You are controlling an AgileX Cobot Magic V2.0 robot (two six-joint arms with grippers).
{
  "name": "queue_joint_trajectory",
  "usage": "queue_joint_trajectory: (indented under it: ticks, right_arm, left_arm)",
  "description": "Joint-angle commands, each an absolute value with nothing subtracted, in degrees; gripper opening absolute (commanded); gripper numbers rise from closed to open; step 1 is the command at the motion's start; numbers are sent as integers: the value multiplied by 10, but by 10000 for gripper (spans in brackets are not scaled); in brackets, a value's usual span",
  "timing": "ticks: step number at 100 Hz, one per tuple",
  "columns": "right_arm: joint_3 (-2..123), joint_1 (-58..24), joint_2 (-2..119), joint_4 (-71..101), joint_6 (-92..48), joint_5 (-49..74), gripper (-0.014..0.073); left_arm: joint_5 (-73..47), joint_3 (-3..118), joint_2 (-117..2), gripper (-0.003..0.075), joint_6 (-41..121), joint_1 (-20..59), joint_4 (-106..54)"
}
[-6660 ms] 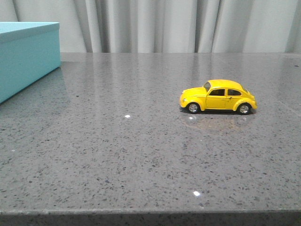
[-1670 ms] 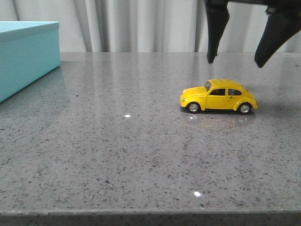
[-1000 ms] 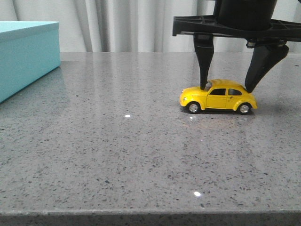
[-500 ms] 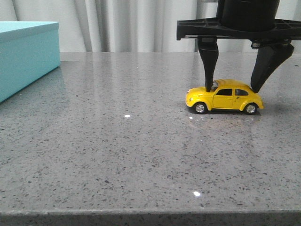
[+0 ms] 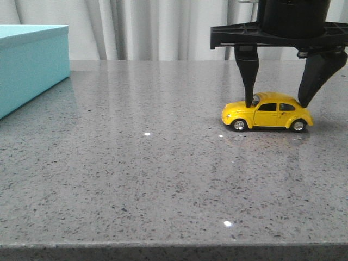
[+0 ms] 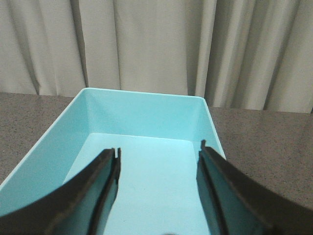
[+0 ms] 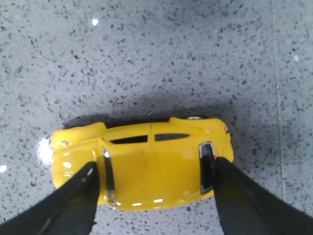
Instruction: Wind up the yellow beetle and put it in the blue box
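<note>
Straddling the yellow beetle [image 5: 267, 110] lengthwise, the right gripper [image 5: 279, 101] pinches its windscreen and rear; drawing it straight backward, wheels pressed down, should wind it.

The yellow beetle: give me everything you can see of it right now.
The yellow beetle is a small glossy toy car with a rounded body, dark windows and black wheels with silver hubs. It stands upright on all its wheels on the speckled grey table, side-on to the front camera, nose to the left. The right gripper is down over it, one finger at the windscreen, the other at the rear window.
</note>
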State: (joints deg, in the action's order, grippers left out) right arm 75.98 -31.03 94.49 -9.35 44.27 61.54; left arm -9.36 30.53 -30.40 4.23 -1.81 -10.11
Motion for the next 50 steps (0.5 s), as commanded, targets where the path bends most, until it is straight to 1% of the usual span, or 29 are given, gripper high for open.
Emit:
queue_joint_trajectory:
  ticks: [1,13,32,50]
  right_arm:
    - [749,-296,934,-131,444,635,498]
    - [742,-276,933,-131,442,635,482]
    - [742,-261,933,-137,432,638,392]
    - [741,-260,928,-167,432,657,381]
  left_arm:
    - [-47,326,-309,354,40,-15,-107]
    - [-47,326,-309,354,40,-15,-107]
    - [-47,326,-309,354,40,-15,-107]
    - [-47,326,-309,354,40,-15,-107]
